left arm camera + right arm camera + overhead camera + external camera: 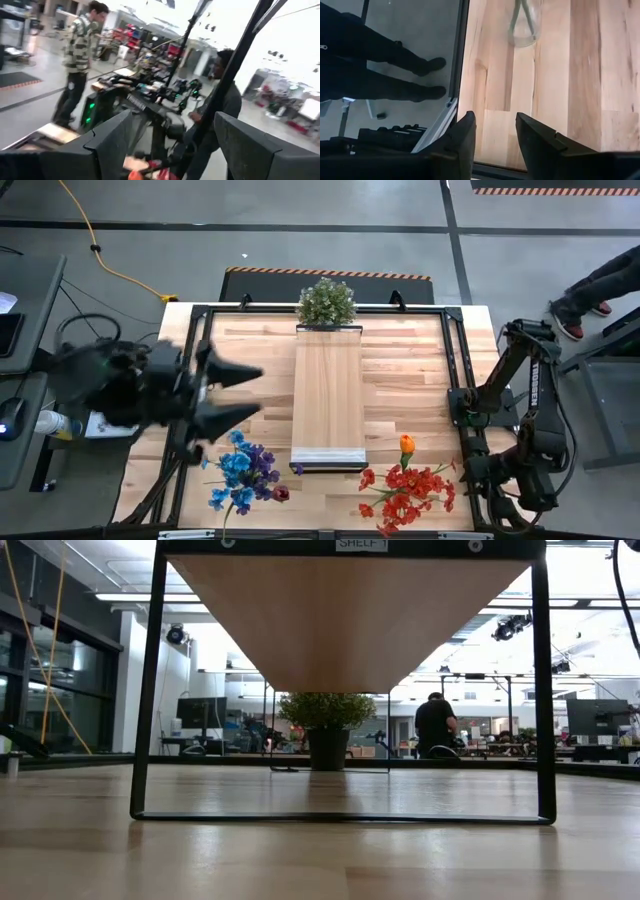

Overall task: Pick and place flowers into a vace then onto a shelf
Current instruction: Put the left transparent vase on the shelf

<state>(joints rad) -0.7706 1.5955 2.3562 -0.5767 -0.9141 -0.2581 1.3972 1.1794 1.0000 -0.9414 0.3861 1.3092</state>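
Blue-and-purple artificial flowers (243, 473) lie left of my long light-wood shelf (328, 395); left hand (243, 394) hangs wide above them, empty. Right hand (494, 131) narrow, empty.

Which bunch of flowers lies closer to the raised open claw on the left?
The blue and purple bunch, at the table's front left, right below the left gripper. The red and orange bunch lies across the shelf.

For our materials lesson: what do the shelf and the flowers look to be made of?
The shelf: pale, matte wood, shown by lengthwise grain, on a thin black frame, likely metal. The flowers, blue-purple bunch, and the red-orange bunch: probably fabric or plastic, given saturated, uniform colours; not certain.
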